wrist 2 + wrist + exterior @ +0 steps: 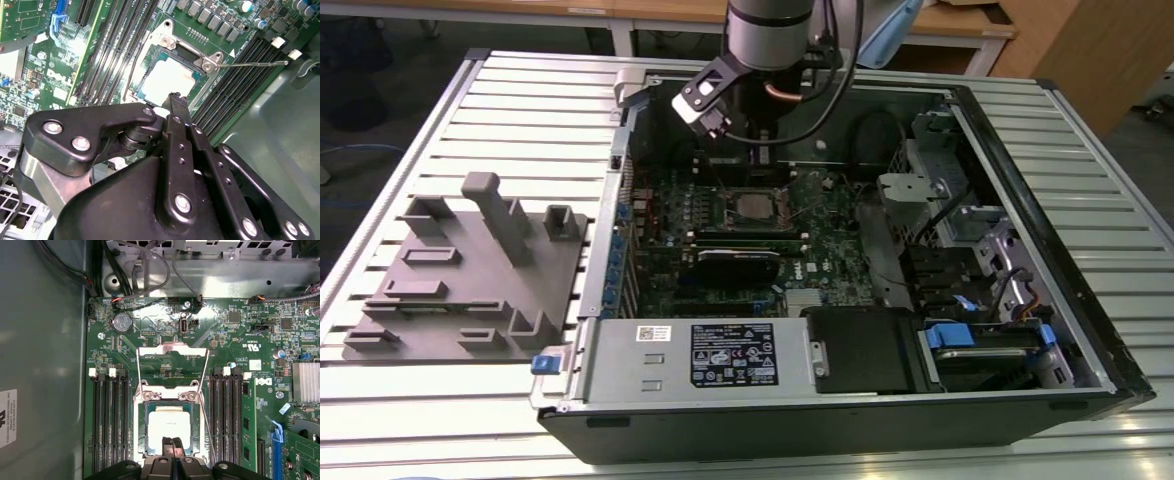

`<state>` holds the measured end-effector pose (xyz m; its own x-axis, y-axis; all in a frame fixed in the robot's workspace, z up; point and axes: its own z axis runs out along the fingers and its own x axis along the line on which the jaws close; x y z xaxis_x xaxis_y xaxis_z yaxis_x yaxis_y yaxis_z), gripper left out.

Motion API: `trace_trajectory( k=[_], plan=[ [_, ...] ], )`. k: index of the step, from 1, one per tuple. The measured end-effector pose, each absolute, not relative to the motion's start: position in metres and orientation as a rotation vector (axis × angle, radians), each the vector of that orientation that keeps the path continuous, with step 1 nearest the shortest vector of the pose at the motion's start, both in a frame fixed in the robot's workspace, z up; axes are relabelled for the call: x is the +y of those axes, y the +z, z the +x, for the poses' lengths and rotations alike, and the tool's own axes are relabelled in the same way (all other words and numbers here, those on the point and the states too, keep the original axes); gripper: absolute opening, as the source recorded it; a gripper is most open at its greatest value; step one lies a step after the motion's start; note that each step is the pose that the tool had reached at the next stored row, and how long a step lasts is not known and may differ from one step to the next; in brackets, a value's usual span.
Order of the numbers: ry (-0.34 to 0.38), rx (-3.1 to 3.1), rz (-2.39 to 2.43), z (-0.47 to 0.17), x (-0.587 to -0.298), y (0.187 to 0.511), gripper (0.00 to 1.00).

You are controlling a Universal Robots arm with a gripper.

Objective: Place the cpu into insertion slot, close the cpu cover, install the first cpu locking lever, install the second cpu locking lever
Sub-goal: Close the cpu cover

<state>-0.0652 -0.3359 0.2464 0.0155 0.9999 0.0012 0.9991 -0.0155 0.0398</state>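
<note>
The cpu (167,424) lies silvery and flat in the insertion slot, whose metal frame (172,354) sits on the green motherboard (235,335). The cpu cover (170,396) appears to stand open beyond the chip's far edge. A thin wire lever (210,415) runs along one side of the socket, and another (139,371) along the opposite side. In the second wrist view one lever (250,63) reaches out over the memory slots, beside the cpu (167,77). My gripper (172,442) (175,98) is shut and empty, its tips over the cpu's near edge. In the exterior view the gripper (758,160) hangs just above the cpu (754,206).
The open computer case (1014,180) lies on a slatted table. Long black memory slots (107,425) flank the socket on both sides. A black card (740,265), a labelled power supply (707,355) and drive bays (987,290) fill the case. A grey fixture (467,270) stands on the exterior view's left.
</note>
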Motion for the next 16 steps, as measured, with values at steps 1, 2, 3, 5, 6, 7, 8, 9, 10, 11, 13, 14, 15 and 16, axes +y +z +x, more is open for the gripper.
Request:
trace_trajectory(
  k=[1, 2, 3, 5, 6, 7, 8, 9, 10, 11, 13, 14, 15, 16],
  plan=[
    [0.045, 2.185, 2.219, -0.0651, -0.3359, 0.2466, 0.10],
    [0.045, 2.185, 2.219, -0.0651, -0.3359, 0.2467, 0.10],
    [0.045, 2.185, 2.219, -0.0652, -0.3359, 0.2470, 0.10],
    [0.045, 2.185, 2.219, -0.0652, -0.3359, 0.2471, 0.10],
    [0.045, 2.185, 2.219, -0.0652, -0.3359, 0.2471, 0.10],
    [0.044, 2.185, 2.219, -0.0651, -0.3359, 0.2471, 0.10],
    [0.044, 2.185, 2.219, -0.0648, -0.3359, 0.2472, 0.10],
    [0.044, 2.185, 2.219, -0.0646, -0.3359, 0.2472, 0.10],
    [0.044, 2.185, 2.219, -0.0643, -0.3359, 0.2472, 0.10],
    [0.044, 2.185, 2.219, -0.0640, -0.3359, 0.2471, 0.10],
    [0.044, 2.185, 2.219, -0.0634, -0.3359, 0.2471, 0.10],
    [0.044, 2.185, 2.219, -0.0634, -0.3359, 0.2471, 0.10],
    [0.044, 2.184, 2.219, -0.0634, -0.3359, 0.2471, 0.10],
    [0.045, 2.185, 2.219, -0.0633, -0.3359, 0.2472, 0.10]
  ],
)
